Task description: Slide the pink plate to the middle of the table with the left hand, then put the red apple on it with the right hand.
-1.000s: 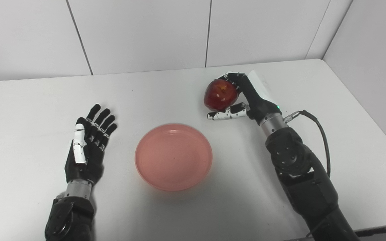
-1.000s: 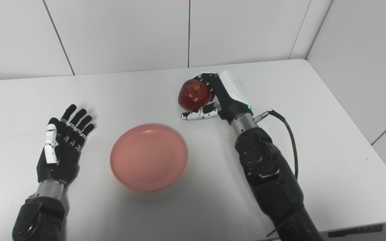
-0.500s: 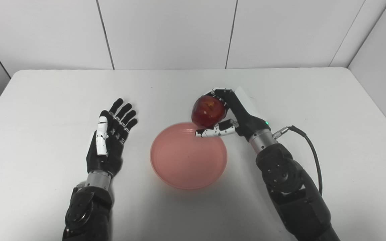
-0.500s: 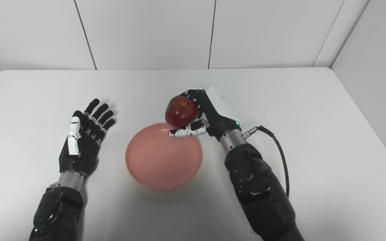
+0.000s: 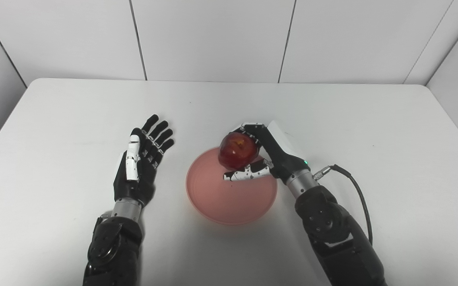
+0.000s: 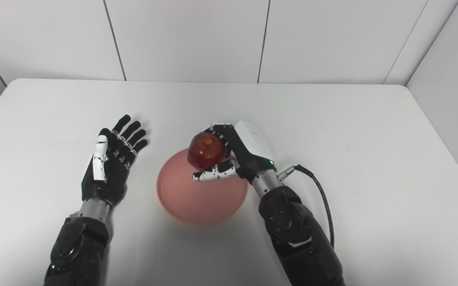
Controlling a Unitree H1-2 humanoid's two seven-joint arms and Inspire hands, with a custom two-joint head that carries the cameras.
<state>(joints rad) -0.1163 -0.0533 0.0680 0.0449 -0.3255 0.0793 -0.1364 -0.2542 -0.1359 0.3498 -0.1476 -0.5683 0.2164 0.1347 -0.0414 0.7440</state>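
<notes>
Right hand [image 5: 266,153]: your fingers [image 5: 249,129] are wrapped around the red apple [image 5: 237,150], with the thumb beneath it.
Red apple: held above the far part of the pink plate [image 5: 231,200].
Pink plate: rests mid-desk [image 5: 352,119].
Left hand [image 5: 139,169]: lies palm-up left of the plate, fingers spread, holding nothing.

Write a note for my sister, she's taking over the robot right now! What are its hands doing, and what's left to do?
Left hand: open, holding nothing, beside the pink plate, not touching it.
Right hand: shut on the red apple, holding it over the far part of the plate.
Done: the plate sits near the middle of the table, and the apple is picked up.
Left: lower the apple onto the plate, open the right hand and pull it away. Whether the apple already touches the plate cannot be told.
</notes>
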